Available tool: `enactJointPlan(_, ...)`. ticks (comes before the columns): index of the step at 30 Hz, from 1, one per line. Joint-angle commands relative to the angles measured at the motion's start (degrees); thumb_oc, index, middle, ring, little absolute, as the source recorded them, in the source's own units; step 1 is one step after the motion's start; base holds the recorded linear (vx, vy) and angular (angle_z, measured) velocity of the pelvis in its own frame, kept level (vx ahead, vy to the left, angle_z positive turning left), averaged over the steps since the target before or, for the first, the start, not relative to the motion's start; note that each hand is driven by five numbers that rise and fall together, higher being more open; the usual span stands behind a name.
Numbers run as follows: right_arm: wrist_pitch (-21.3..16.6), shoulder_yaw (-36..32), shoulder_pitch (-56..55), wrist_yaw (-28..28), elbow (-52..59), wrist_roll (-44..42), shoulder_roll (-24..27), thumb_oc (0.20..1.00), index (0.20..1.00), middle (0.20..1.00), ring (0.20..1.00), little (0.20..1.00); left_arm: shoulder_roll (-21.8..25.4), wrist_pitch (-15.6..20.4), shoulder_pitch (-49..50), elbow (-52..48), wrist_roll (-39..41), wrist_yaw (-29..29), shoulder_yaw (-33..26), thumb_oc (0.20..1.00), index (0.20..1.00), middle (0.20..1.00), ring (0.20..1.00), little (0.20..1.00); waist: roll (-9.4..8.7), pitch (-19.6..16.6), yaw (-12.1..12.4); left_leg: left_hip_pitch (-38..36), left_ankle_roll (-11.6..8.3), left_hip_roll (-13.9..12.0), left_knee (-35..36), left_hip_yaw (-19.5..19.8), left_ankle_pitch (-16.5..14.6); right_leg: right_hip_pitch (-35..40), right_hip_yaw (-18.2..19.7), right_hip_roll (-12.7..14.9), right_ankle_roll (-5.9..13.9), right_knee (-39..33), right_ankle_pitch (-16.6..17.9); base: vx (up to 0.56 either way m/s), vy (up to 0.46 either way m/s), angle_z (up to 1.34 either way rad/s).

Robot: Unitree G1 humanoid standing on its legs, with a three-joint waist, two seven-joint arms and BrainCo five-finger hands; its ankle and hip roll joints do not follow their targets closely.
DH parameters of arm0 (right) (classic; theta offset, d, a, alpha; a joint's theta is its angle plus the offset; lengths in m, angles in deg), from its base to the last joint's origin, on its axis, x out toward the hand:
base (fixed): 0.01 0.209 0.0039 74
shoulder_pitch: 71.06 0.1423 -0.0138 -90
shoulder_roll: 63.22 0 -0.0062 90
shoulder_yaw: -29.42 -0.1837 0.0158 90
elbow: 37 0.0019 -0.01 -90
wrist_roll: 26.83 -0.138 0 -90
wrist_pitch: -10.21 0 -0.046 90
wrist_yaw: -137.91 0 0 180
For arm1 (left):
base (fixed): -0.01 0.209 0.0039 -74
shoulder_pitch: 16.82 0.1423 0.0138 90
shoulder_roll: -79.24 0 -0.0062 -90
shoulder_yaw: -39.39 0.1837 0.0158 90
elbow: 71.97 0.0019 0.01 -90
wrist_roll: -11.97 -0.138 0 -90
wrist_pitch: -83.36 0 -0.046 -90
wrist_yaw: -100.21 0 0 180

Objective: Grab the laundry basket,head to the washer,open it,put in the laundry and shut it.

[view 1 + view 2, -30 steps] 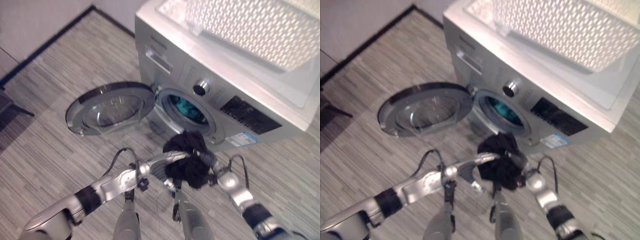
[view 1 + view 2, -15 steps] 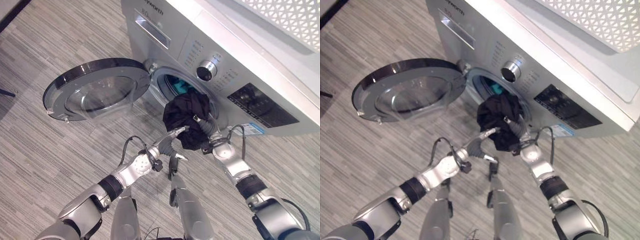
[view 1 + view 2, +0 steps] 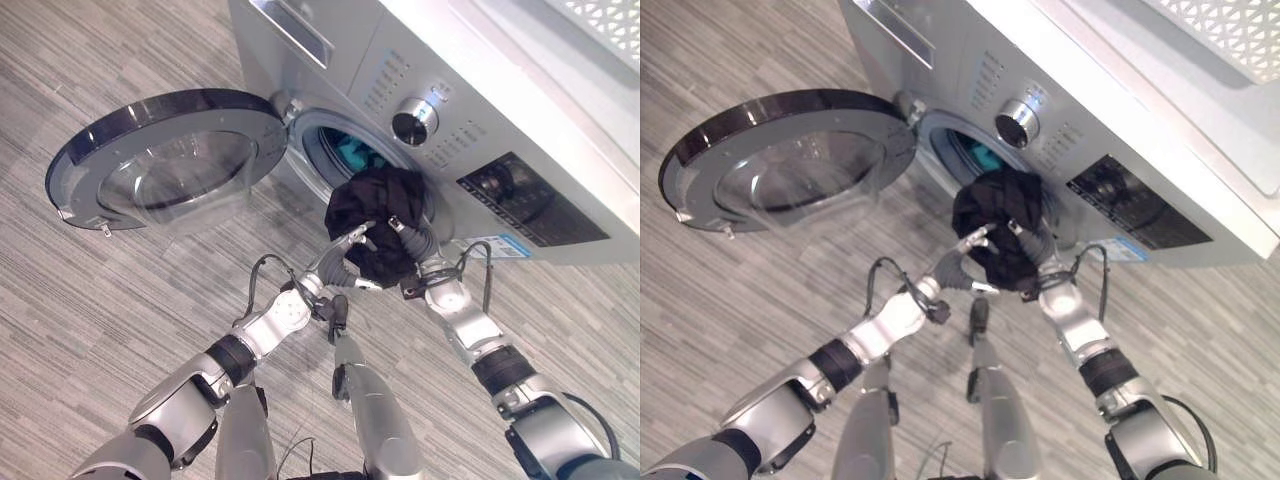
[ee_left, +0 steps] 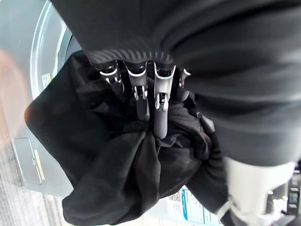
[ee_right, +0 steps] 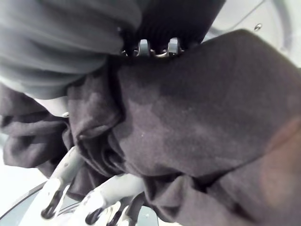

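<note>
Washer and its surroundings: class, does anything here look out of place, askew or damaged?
Nothing stands out. The washer has its round door swung fully open, with teal laundry already in the drum. The right hand holds a black garment bunched at the opening, the left hand open against it. No spill or damage shows.

**My arms and hands, as built**

My arms were silver-grey with dark bands at the joints. A dark ribbed cover wrapped my left hand (image 3: pixel 343 262) and my right hand (image 3: pixel 412 245) at back and wrist. My fingers (image 4: pixel 160 113) were slim silver bars with dark tips.
</note>
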State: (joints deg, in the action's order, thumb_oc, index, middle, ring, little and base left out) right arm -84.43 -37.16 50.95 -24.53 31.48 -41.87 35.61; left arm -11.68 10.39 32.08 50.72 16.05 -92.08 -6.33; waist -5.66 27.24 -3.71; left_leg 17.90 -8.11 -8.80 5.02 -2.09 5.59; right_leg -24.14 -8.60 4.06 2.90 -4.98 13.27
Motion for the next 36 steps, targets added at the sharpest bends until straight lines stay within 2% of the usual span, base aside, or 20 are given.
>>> enactJointPlan(1,-7.3,-4.0,4.6,1.4,7.8,-2.9,0.4,0.200,0.200,0.200,0.200,0.200,-4.0,2.0,-1.0,1.8,1.9,-0.2,1.4,1.000,1.000,1.000,1.000,1.000,0.91,-1.1,-0.9,4.0,-0.93,-1.4,0.0,-1.9,0.4,2.0,-2.0,4.3,6.18,7.7,-11.7,0.00,0.000,0.00)
enactJointPlan(10,-8.7,-3.8,5.8,1.3,13.6,-5.6,-0.4,0.200,0.200,0.200,0.200,0.200,-3.7,1.6,0.3,1.3,3.9,-1.1,0.0,1.000,1.000,1.000,1.000,1.000,2.61,-0.7,-1.3,4.9,-0.88,-0.9,0.0,-2.9,0.2,-0.2,-1.3,4.7,6.13,8.8,-11.5,-0.01,0.003,-0.02)
enactJointPlan(13,-9.5,-3.8,7.1,1.3,14.8,-6.7,0.0,0.200,0.200,0.200,0.200,0.200,-2.5,1.2,0.3,1.6,0.5,-1.8,0.7,1.000,1.000,1.000,1.000,1.000,2.82,-0.5,-1.4,4.8,-0.86,-0.9,0.0,-3.1,0.1,-0.7,-1.1,4.6,6.28,9.0,-11.4,0.00,0.000,0.00)
enactJointPlan(15,-9.8,-4.1,6.7,1.2,16.3,-6.2,0.8,0.200,0.200,0.200,0.200,0.200,-0.5,0.9,1.3,0.3,-2.6,-2.7,0.4,1.000,1.000,1.000,1.000,1.000,2.90,-0.6,-1.3,4.9,-0.80,-0.9,0.0,-3.3,0.0,-1.0,-1.0,4.5,6.36,8.9,-11.3,0.01,-0.019,-0.05)
enactJointPlan(16,-10.0,-5.0,5.5,1.1,17.8,-5.6,1.8,0.200,0.200,0.200,0.200,0.200,2.1,0.9,3.7,-1.7,-6.1,-4.4,-1.0,1.000,1.000,1.000,1.000,1.000,3.17,-0.6,-1.0,4.8,-0.69,-0.9,0.0,-3.3,-0.1,-0.9,-1.0,4.5,6.40,8.8,-11.3,0.03,-0.031,-0.06)
enactJointPlan(19,-10.1,-7.1,2.2,1.5,19.4,-4.4,3.2,0.200,0.200,0.200,0.200,0.200,7.4,0.8,10.0,-8.6,-10.0,-6.9,-4.9,1.000,1.000,1.000,1.000,1.000,3.73,-0.6,-0.2,4.8,-0.52,-0.8,0.0,-3.1,0.1,-0.8,-1.3,4.5,6.30,8.5,-11.2,0.02,-0.033,-0.04)
enactJointPlan(20,-10.0,-7.8,0.7,1.5,19.8,-3.9,3.6,0.200,0.200,0.200,0.200,0.200,9.6,0.6,12.9,-11.1,-12.1,-8.6,-7.1,1.000,1.000,1.000,1.000,1.000,3.92,-0.6,0.3,4.7,-0.46,-0.8,0.0,-3.0,0.1,-0.6,-1.4,4.4,6.26,8.5,-11.3,0.03,-0.042,-0.07)
enactJointPlan(21,-10.4,-8.7,-1.4,1.6,20.6,-3.5,3.9,0.200,0.200,0.200,0.200,0.200,12.5,-0.3,17.7,-13.4,-18.1,-13.5,-10.6,1.000,1.000,1.000,1.000,1.000,4.11,-0.4,1.1,4.2,-0.41,-0.9,0.0,-2.8,-0.3,-0.2,-1.6,4.4,6.18,8.5,-11.7,0.02,-0.032,-0.05)
enactJointPlan(22,-10.4,-8.7,-1.4,1.6,20.6,-3.5,3.9,0.200,0.200,0.200,0.200,0.200,12.5,-0.4,17.8,-13.5,-18.2,-13.5,-10.6,1.000,1.000,1.000,1.000,1.000,4.07,-0.5,1.1,4.4,-0.38,-0.8,0.0,-2.8,0.0,-0.3,-1.6,4.4,6.15,8.3,-11.4,0.04,-0.029,-0.04)
enactJointPlan(23,-10.6,-9.1,-2.6,1.6,21.0,-3.5,4.0,0.200,0.200,0.200,0.200,0.200,13.1,-1.6,20.3,-13.4,-21.0,-15.8,-11.9,1.000,1.000,1.000,1.000,1.000,4.06,-0.5,1.4,4.1,-0.36,-0.9,0.0,-2.7,-0.3,-0.1,-1.5,4.3,6.10,8.4,-11.9,0.00,0.000,0.00)
enactJointPlan(25,-10.6,-10.2,-4.4,1.8,21.9,-4.1,4.6,0.200,0.200,0.200,0.200,0.200,12.6,-3.6,25.7,-12.3,-25.3,-20.0,-14.6,1.000,1.000,1.000,1.000,1.000,3.83,-0.4,2.0,3.8,-0.29,-0.9,0.0,-2.4,-0.2,0.4,-1.7,4.1,5.93,8.3,-12.2,0.02,-0.020,0.01)
enactJointPlan(30,-10.4,-10.4,-3.8,2.4,23.0,-4.8,5.3,0.200,0.200,0.200,0.200,0.200,8.8,-6.4,25.5,-5.3,-26.9,-22.7,-14.0,1.000,1.000,1.000,1.000,1.000,3.19,-0.5,2.0,3.7,-0.34,-1.0,0.0,-2.2,-0.1,0.6,-1.8,3.8,5.73,8.2,-12.4,0.01,-0.022,0.05)
enactJointPlan(31,-10.0,-10.0,-3.4,3.0,23.3,-5.1,5.1,0.200,0.200,0.200,0.200,0.200,5.6,-6.1,23.8,-2.1,-22.4,-22.6,-14.0,1.000,1.000,1.000,1.000,1.000,2.74,-0.4,1.7,3.9,-0.41,-1.1,0.0,-2.2,0.0,0.4,-1.9,3.8,5.65,8.3,-12.4,0.00,0.000,0.00)
enactJointPlan(32,-10.0,-10.0,-3.3,3.0,23.3,-5.1,5.1,0.200,0.200,0.200,0.200,0.200,5.6,-6.0,23.7,-2.0,-22.4,-22.7,-14.0,1.000,1.000,1.000,1.000,1.000,2.78,-0.4,1.7,3.9,-0.41,-1.1,0.0,-2.1,0.0,0.4,-1.9,3.8,5.65,8.3,-12.4,-0.01,-0.035,0.00)
enactJointPlan(33,-9.7,-8.9,-2.2,3.9,22.9,-5.3,4.6,0.200,0.200,0.200,0.200,0.200,2.1,-4.3,20.1,1.7,-16.5,-22.3,-13.1,1.000,1.000,1.000,1.000,1.000,2.23,-0.3,1.2,4.1,-0.51,-1.1,0.0,-1.9,0.2,0.3,-1.8,3.6,5.51,8.3,-12.4,0.00,0.000,0.00)
enactJointPlan(35,-9.8,-8.3,-1.1,4.4,22.4,-5.5,4.4,0.200,0.200,0.200,0.200,0.200,1.0,-4.1,17.5,4.0,-15.6,-22.6,-12.0,1.000,1.000,1.000,1.000,1.000,1.98,-0.2,0.9,4.3,-0.59,-1.2,0.0,-1.9,0.3,0.2,-1.8,3.6,5.47,8.4,-12.3,-0.01,-0.003,0.02)
enactJointPlan(36,-10.3,-5.7,2.3,5.2,21.4,-5.8,3.5,0.200,0.200,0.200,0.200,0.200,-1.6,-4.8,9.0,12.4,-13.9,-23.9,-10.3,1.000,1.000,1.000,1.000,1.000,1.10,-0.3,-0.2,4.8,-0.90,-1.5,0.0,-2.3,0.4,-0.5,-1.6,3.2,5.42,8.3,-12.1,-0.02,-0.005,0.04)
